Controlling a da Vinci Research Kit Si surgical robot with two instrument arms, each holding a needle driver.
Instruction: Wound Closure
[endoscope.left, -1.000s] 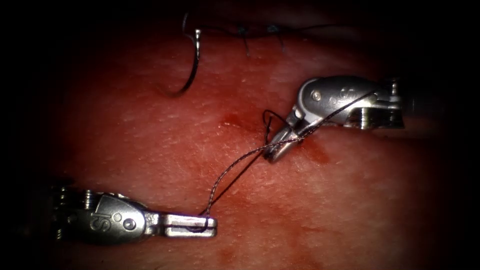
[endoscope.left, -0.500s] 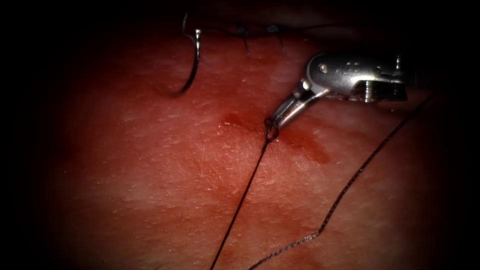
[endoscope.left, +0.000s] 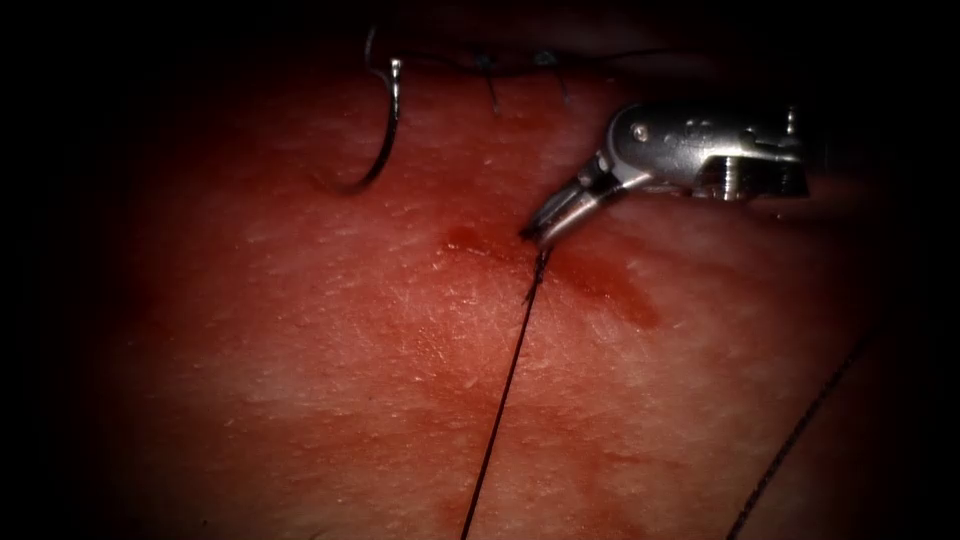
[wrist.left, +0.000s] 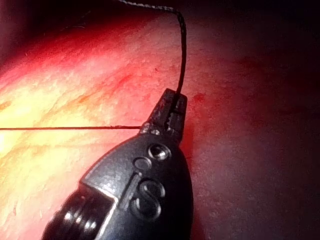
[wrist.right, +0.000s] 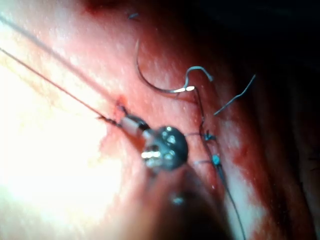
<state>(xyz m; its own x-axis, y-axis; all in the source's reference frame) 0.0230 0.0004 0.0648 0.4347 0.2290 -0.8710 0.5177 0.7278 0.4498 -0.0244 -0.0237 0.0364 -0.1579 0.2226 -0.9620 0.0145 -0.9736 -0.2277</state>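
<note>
My right tool (endoscope.left: 537, 231) reaches in from the upper right, jaws shut on the short end of the thread just above a small knot (endoscope.left: 541, 256) on the tissue (endoscope.left: 300, 330). From the knot a taut thread (endoscope.left: 505, 390) runs straight down. My left tool (wrist.left: 171, 107) has its jaws shut on the thread (wrist.left: 182, 55). The curved needle (endoscope.left: 388, 130) lies loose on the tissue at the upper left, left of the stitched cut (endoscope.left: 520, 65), held by neither tool. The right wrist view has the right tool (wrist.right: 120, 121) and the needle (wrist.right: 150, 85).
A slack braided strand (endoscope.left: 800, 430) crosses the lower right. Red fluid (endoscope.left: 600, 285) stains the tissue beside the knot. Two earlier stitches (wrist.right: 211, 147) with cut tails sit along the cut near the needle's thread end.
My left tool has drawn down out of the endoscope view, pulling the thread taut. The loop slid off the right tool and closed into a small knot. The right tool rose slightly.
</note>
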